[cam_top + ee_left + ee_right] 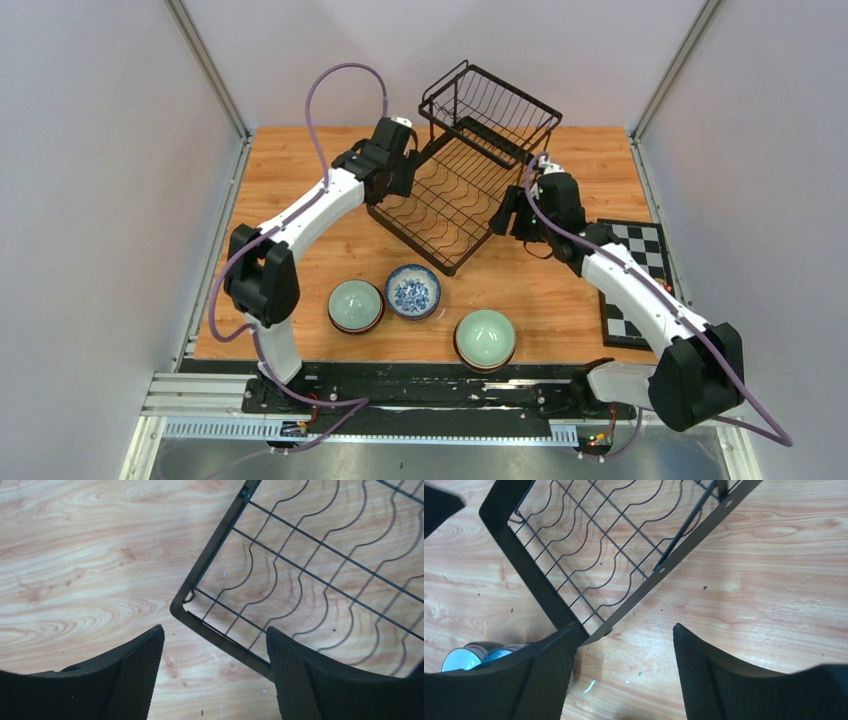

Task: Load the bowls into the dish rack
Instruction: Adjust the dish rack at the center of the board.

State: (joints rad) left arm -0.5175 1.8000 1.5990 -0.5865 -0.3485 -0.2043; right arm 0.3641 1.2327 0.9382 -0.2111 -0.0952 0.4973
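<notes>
Parted jaws hover over the dish rack [214,540] corner; wooden table [75,555] beneath.

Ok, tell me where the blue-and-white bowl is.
Top view: the blue-and-white bowl sits just before the near corner of the dish rack, a green bowl close on its left.

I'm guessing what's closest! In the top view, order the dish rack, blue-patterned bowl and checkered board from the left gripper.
1. dish rack, right beside the left gripper.
2. blue-patterned bowl, front middle.
3. checkered board, far right edge.
</notes>
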